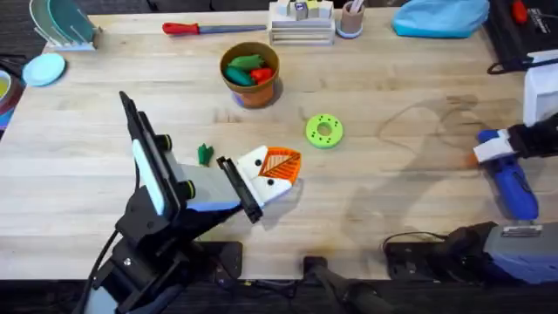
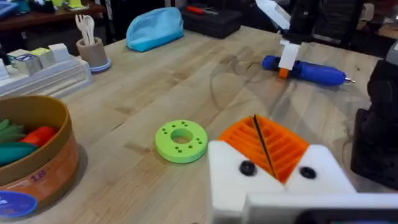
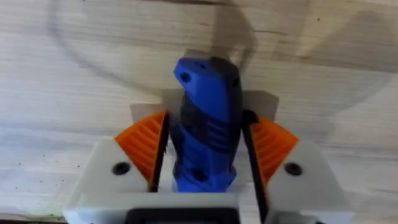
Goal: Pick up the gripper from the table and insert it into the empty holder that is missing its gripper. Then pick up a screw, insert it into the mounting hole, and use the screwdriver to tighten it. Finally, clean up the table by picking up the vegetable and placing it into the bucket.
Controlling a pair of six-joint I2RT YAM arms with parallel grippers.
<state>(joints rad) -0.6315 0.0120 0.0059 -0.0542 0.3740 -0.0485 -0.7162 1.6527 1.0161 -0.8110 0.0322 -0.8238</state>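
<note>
The blue screwdriver point(image 1: 514, 192) lies on the table at the far right. My right gripper point(image 1: 484, 153) is shut on it, and in the right wrist view the orange pads point(image 3: 144, 149) press both sides of the screwdriver point(image 3: 205, 155). My left gripper point(image 1: 283, 166) hovers low at the table's middle, its orange pads point(image 2: 249, 140) closed together with nothing seen between them. The dark green vegetable point(image 1: 205, 154) lies just left of it. The orange-brown bucket point(image 1: 250, 87) stands behind, holding green and red toy pieces. The loose gripper, the empty holder and the screw are out of view.
A bright green ring disc point(image 1: 324, 131) lies right of the bucket. Along the back edge are a red-handled tool point(image 1: 200, 28), a white rack point(image 1: 301, 26), a beige cup point(image 1: 351, 19) and a blue pouch point(image 1: 440, 17). Bare wood lies between the two grippers.
</note>
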